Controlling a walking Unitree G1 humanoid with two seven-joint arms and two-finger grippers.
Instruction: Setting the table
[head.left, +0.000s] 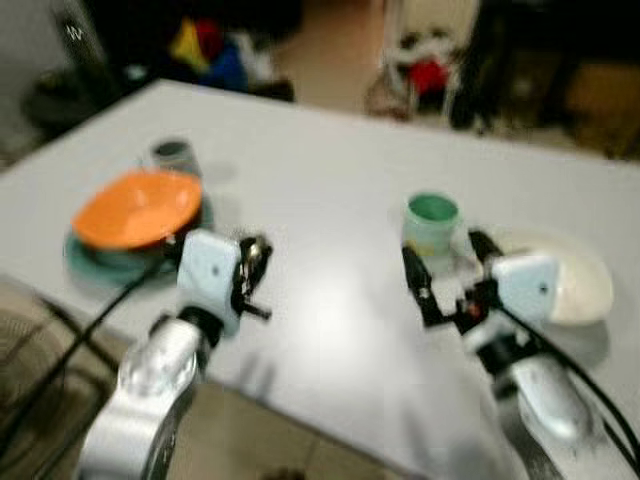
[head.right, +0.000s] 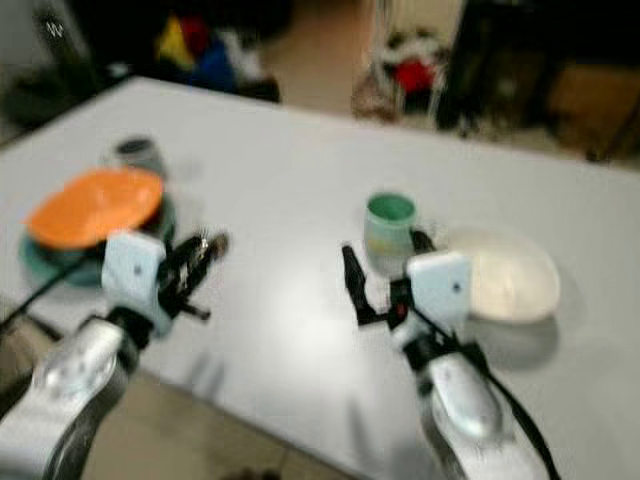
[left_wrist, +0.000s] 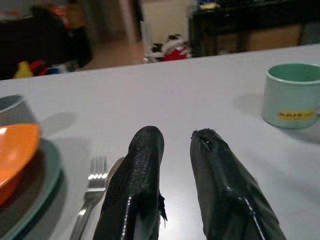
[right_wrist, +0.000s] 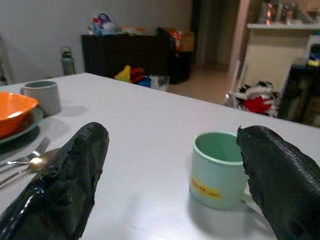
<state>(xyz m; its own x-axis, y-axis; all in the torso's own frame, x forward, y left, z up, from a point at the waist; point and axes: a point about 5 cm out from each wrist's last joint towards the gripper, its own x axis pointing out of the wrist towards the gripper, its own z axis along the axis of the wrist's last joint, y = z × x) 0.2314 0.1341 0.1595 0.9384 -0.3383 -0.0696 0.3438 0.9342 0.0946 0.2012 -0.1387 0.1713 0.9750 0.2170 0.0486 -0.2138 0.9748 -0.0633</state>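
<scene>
A mint-green mug (head.left: 432, 222) stands upright on the white table (head.left: 320, 170). My right gripper (head.left: 450, 265) is open wide just in front of it, not touching; the wrist view shows the mug (right_wrist: 220, 170) a little beyond the spread fingers (right_wrist: 75, 170). At the left, an orange bowl (head.left: 135, 205) sits on a teal plate (head.left: 95, 262), with a grey cup (head.left: 173, 153) behind them. A fork (left_wrist: 92, 182) and a spoon (left_wrist: 114, 169) lie on the table beside the plate. My left gripper (left_wrist: 176, 142) hovers right over them, fingers slightly apart and holding nothing.
A cream bowl (head.left: 575, 275) rests to the right of the mug, close to my right wrist. The table's near edge (head.left: 330, 420) runs under both arms. Dark furniture and coloured clutter (head.left: 215, 45) stand on the floor beyond the table.
</scene>
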